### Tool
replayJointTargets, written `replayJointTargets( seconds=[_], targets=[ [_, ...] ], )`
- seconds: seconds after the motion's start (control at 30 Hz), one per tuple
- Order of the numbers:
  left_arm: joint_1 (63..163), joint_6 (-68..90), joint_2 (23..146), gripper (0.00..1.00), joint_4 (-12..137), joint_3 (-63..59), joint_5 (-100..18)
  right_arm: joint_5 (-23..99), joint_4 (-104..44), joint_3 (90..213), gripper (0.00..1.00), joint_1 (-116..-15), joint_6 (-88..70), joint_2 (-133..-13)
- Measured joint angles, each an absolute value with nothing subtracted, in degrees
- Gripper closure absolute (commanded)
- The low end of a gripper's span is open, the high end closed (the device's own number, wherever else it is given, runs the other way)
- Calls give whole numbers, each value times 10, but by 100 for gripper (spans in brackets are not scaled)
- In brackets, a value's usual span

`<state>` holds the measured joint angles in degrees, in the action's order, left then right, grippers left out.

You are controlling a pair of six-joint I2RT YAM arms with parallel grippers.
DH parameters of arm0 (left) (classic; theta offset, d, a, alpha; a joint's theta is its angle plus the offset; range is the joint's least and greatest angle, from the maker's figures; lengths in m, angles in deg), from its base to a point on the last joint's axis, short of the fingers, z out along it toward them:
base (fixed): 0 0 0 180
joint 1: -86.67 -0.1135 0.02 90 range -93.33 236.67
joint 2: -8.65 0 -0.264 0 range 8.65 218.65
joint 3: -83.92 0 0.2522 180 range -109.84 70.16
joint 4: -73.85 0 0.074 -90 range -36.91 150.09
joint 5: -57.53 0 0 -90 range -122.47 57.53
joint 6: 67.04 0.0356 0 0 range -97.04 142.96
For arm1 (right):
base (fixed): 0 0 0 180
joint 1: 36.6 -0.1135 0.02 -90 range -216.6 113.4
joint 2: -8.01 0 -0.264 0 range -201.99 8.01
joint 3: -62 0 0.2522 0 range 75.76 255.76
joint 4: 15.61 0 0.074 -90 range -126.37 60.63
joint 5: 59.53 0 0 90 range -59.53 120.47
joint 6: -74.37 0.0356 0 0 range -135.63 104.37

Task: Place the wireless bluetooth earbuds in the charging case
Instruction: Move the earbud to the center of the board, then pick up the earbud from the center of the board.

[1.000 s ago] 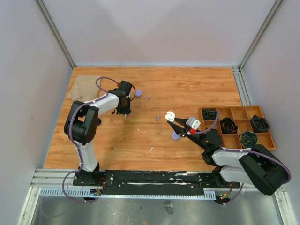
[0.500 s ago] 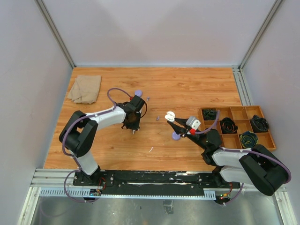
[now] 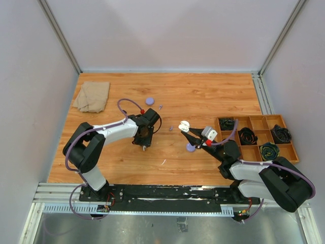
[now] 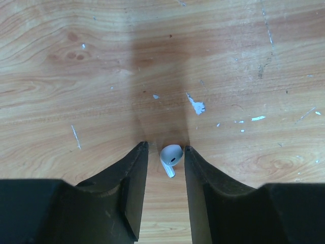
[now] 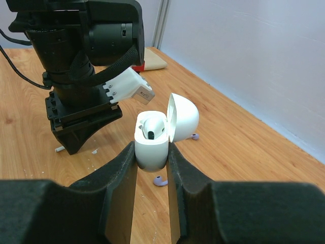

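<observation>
While the left gripper [image 4: 166,150] points down at the wooden table [image 4: 101,61], its two fingers stand spread. A white earbud [image 4: 170,158] lies on the wood in the gap between their tips, stem toward the wrist. It sits just beside both tips, and whether it touches either cannot be told.

The right gripper [image 5: 152,152] is pressed against the sides of a white charging case [image 5: 151,147] and holds it upright above the table. The case's lid [image 5: 183,118] is swung open, away from the fingers. A second white earbud [image 5: 151,128] sits in the case's well.

Just beyond the right gripper's tips, a pale purple earbud [image 5: 160,181] lies on the table, and another purple earbud [image 5: 193,136] lies farther out. The left arm's wrist [image 5: 84,51] stands ahead of the held case.

From above, a compartment tray [image 3: 256,123] holding coiled cables lies beside the right arm, and a folded cloth [image 3: 92,96] lies well behind the left gripper.
</observation>
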<state>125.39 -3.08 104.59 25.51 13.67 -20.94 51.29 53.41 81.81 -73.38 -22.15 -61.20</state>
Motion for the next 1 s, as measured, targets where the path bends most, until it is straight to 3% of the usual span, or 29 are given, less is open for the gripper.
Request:
replayJointTargets(
  seconds=[1.0],
  targets=[
    [1254,-64,1008,53,205,128,-196,515,534,818,99,-734,-222,-612]
  ],
)
